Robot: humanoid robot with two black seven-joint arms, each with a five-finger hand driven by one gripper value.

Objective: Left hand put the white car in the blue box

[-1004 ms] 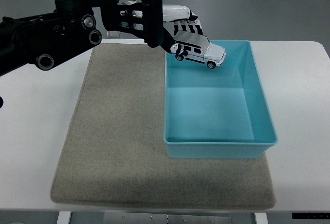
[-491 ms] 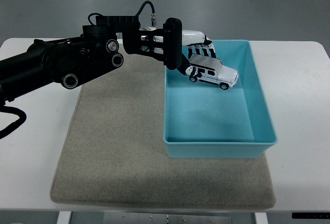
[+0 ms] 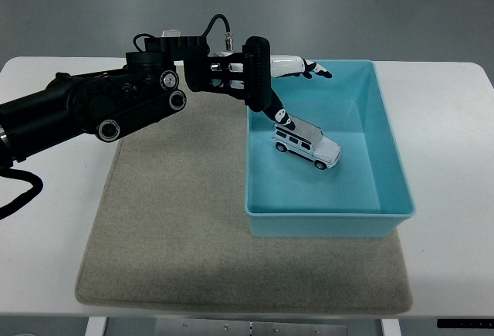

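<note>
The small white toy car with dark windows is sitting on the floor of the light blue rectangular plastic box, toward its left half, apparently on its wheels and angled across the box. The left robot hand is hovering over the box's far left corner with its fingers spread wide and holding nothing; one dark fingertip is pointing down just beside the car's roof, and I cannot tell whether it is touching. The main risk, as I judge it, is in pulling back: that low finger could catch the car and drag or tip it, or the black arm could knock the box's left wall and shove the box across the grey felt mat on the white table.
</note>
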